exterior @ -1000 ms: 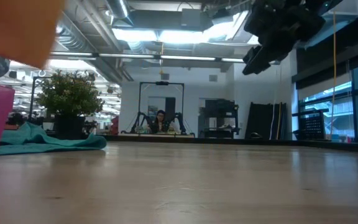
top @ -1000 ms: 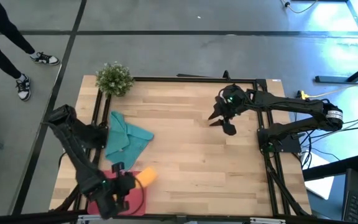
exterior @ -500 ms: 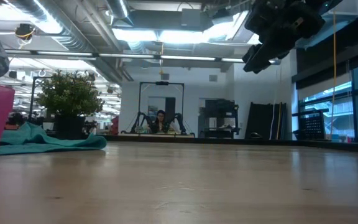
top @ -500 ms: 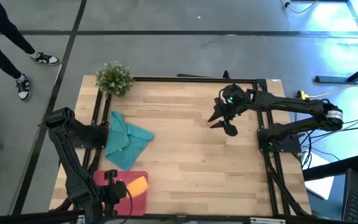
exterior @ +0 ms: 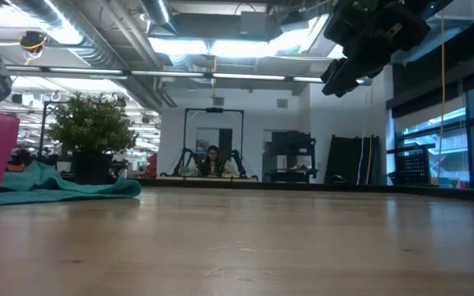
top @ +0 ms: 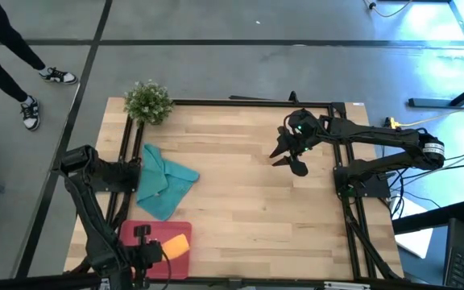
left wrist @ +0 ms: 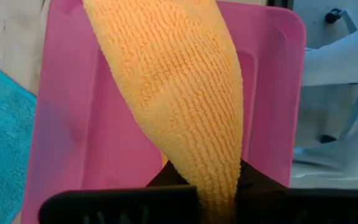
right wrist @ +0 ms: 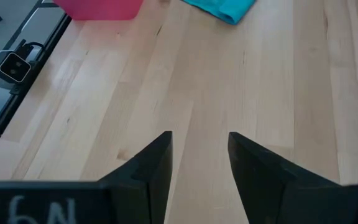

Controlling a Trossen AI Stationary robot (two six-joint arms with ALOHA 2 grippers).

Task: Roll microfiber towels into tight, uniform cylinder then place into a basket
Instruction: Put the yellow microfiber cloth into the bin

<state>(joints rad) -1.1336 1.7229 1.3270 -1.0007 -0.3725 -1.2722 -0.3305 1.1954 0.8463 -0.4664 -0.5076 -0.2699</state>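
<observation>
- My left gripper (top: 153, 251) sits at about 7 o'clock on the table, over the pink basket (left wrist: 67, 118), jaws clamped on the end of the rolled orange towel (left wrist: 179, 93). The roll hangs over the tray floor; I cannot tell whether it touches it yet.
- Risk here: if I let go while the roll is high or slanted, it may land across the basket rim (top: 185, 228) or spring loose and lose its cylinder shape. The loops could also snag on the fingers as they part and drag the towel back out.
- The basket lies at the table's near edge; a downward push from my left arm could tip or slide it off.
- The teal towel (top: 161, 182), at about 9 o'clock, lies crumpled and unrolled just beyond the basket, beside the potted plant (top: 148, 101). A wide swing of the left arm on its way up could drag it.
- My right gripper (top: 288, 155) hangs above bare wood at about 2 o'clock, jaws apart and holding nothing. It is well away from both towels, so I see little danger there.
</observation>
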